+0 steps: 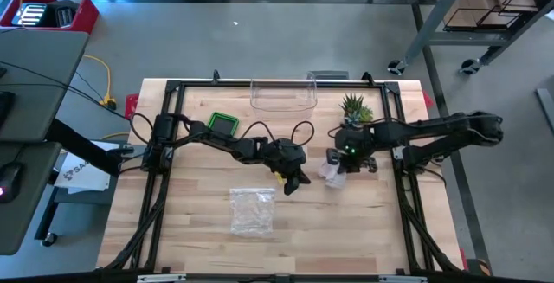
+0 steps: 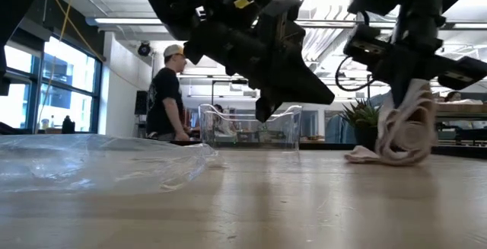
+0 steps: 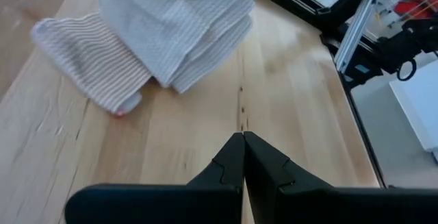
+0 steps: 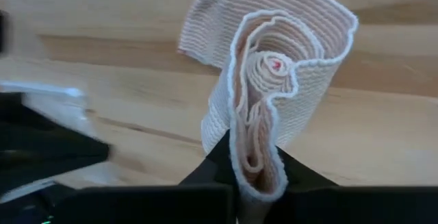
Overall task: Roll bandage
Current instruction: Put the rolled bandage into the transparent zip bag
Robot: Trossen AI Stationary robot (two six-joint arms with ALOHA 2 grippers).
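The bandage (image 4: 274,80) is a beige ribbed strip, loosely coiled, with a loose tail (image 3: 89,59) lying flat on the wooden table (image 1: 346,231). My right gripper (image 1: 344,157) is shut on it near the table's middle right. My left gripper (image 3: 243,142) is shut and holds nothing. It hangs just above the table, a little to the left of the bandage (image 1: 331,172). In the low view the bandage (image 2: 403,131) hangs below my right gripper (image 2: 405,89). My right gripper pinches several layers of the loose coil at its upper edge (image 4: 254,166) between its two fingers. The fingers come from above, slanting down. The bandage hangs below them, and its lower end and tail (image 2: 367,155) rest on the table.
A crumpled clear plastic bag (image 1: 252,210) lies near the table's front middle. A clear box (image 1: 282,96), a small potted plant (image 1: 355,108) and a green object (image 1: 223,125) stand toward the far edge. A person (image 2: 169,93) stands beyond the table.
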